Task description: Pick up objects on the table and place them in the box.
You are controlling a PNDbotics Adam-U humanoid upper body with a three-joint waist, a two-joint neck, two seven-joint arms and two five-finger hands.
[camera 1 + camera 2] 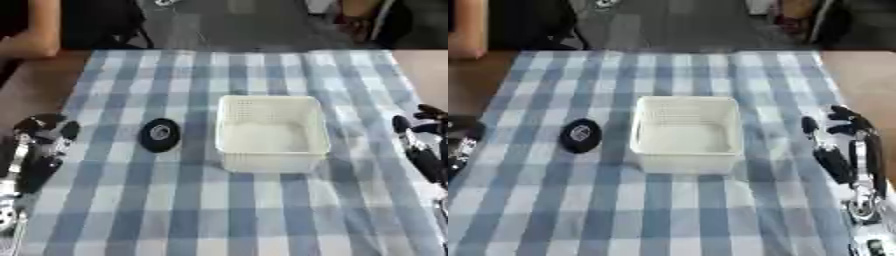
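A round black object (pixel 160 135) with a pale centre lies on the checked cloth, just left of a white plastic box (pixel 271 132) that looks empty. My left hand (pixel 39 150) rests at the table's left edge, fingers relaxed and pointing up, a short way left of the black object. At the right edge my right hand (pixel 842 145) rests the same way, open, apart from the box. Neither hand holds anything.
The blue-and-white checked cloth (pixel 262 210) covers the table, with bare brown tabletop (pixel 35 85) at both sides. A person's arm (pixel 35 35) shows at the far left edge, and chairs stand beyond the table.
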